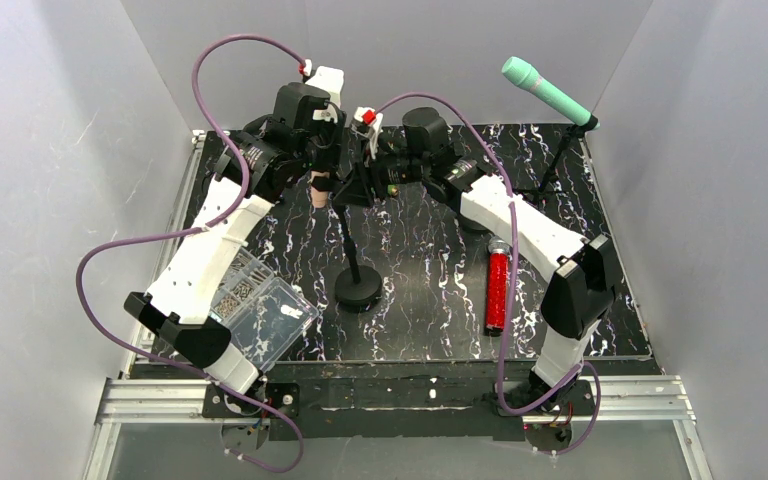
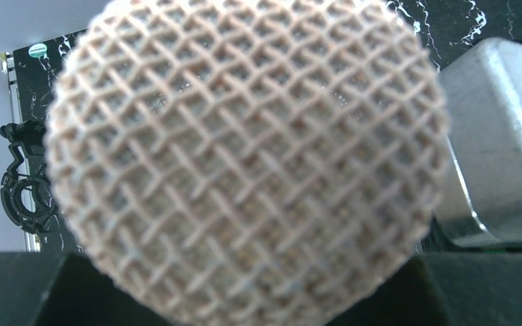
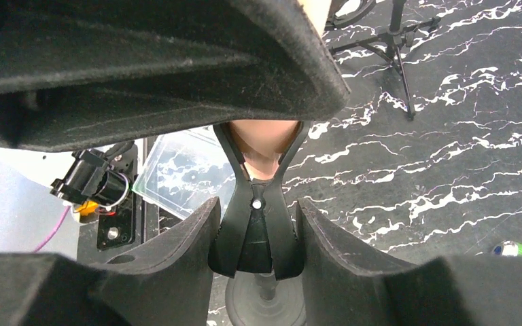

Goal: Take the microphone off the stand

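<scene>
A beige microphone [image 1: 320,192] with a mesh head [image 2: 245,156] sits in the black clip [image 3: 255,231] of a round-based stand [image 1: 358,288] at mid table. My left gripper [image 1: 318,168] is shut on the microphone from above. In the left wrist view the head fills the picture and hides most of the left gripper [image 2: 258,302]. My right gripper [image 1: 360,188] reaches in from the right. Its fingers [image 3: 177,251] press both handles of the clip, and the microphone's beige body [image 3: 265,139] shows in the clip's fork. The stand's base [image 3: 265,302] lies below.
A teal microphone [image 1: 545,90] rests on a tripod stand [image 1: 550,175] at the back right. A red microphone [image 1: 497,290] lies flat near my right arm. A clear plastic box [image 1: 265,315] sits at the front left. Grey walls close in on three sides.
</scene>
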Available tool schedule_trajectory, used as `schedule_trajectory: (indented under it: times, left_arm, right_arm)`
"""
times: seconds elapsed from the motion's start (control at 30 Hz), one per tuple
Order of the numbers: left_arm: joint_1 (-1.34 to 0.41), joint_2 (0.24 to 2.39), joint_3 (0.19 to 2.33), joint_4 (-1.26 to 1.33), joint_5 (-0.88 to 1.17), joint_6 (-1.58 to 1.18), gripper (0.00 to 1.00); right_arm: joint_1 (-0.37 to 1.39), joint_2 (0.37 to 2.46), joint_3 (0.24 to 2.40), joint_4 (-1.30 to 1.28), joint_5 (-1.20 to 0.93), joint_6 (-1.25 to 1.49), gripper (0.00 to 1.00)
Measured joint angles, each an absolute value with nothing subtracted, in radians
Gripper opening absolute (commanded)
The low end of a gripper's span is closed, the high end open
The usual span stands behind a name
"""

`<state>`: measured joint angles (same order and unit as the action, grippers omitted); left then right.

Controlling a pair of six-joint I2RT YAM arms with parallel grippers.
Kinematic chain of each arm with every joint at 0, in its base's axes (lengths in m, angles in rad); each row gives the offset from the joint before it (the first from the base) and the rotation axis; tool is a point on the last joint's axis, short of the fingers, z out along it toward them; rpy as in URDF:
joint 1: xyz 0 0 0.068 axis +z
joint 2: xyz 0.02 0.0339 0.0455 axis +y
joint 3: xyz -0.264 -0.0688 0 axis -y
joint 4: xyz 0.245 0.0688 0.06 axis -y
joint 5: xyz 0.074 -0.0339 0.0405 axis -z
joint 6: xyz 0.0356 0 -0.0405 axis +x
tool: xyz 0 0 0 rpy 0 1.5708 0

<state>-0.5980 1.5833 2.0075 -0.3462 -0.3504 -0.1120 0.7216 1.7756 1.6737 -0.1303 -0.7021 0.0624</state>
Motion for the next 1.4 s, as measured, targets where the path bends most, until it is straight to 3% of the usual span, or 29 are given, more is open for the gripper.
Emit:
schedule_trajectory:
  times: [0.4, 0.97, 1.4]
  left_arm:
    - [-0.605, 1.582, 1.996, -0.310, -0.315, -0.104, 0.00]
    - [-0.610, 1.557, 1.938, -0.274, -0.310, -0.031, 0.00]
    - [-0.590, 1.467, 1.865, -0.219, -0.351, 0.247, 0.00]
  right_arm:
    - [0.733, 1.746, 1.721, -0.301, -0.599, -0.130, 0.01]
    - [0.748, 1.690, 1.671, -0.342, -0.532, -0.238, 0.01]
    - [0.748, 1.569, 1.505, -0.273, -0.520, -0.248, 0.01]
